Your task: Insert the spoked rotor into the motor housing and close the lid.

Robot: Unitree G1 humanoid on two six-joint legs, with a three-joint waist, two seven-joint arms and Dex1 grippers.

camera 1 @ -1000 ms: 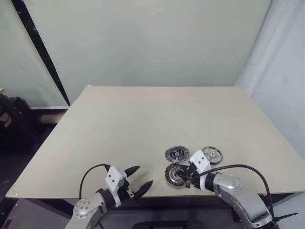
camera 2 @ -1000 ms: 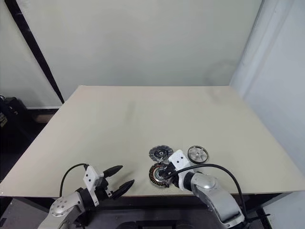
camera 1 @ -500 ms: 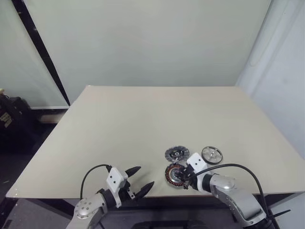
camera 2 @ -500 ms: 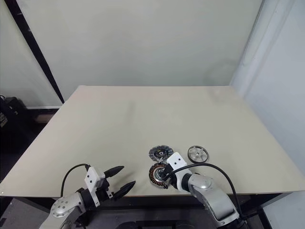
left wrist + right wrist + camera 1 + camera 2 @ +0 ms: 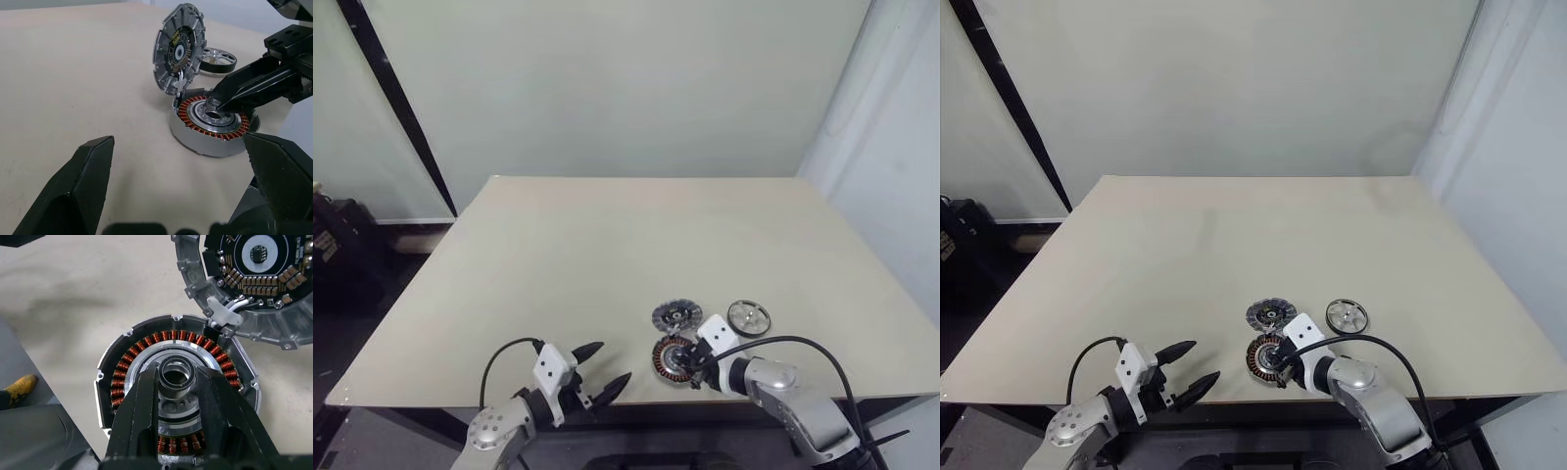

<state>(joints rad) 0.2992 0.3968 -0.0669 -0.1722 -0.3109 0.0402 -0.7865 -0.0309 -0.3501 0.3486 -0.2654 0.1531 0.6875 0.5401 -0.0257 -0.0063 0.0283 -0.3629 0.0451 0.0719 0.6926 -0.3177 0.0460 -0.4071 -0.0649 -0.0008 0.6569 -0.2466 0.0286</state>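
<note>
The right gripper (image 5: pixel 175 382) has lowered toward the motor housing (image 5: pixel 674 356), and its white wrist block no longer overlaps the spoked rotor (image 5: pixel 748 317), which now lies fully exposed.

**Right end effector down on the centre, left one waiting wide**

The left end effector (image 5: pixel 602 369) hangs at the near edge of the desk (image 5: pixel 607 255), its two black fingers (image 5: pixel 73 191) spread wide with nothing between them, pointing roughly level and angled in toward the right arm. A black cable loops off its white wrist block. The right arm reaches in from the lower right, forearm bent inward, wrist pitched down. The right end effector (image 5: pixel 177 382) sits low with its fingers drawn close, their tips either side of the silvery centre of the motor housing (image 5: pixel 146 377). Whether they actually press on it, I can't tell.
</note>
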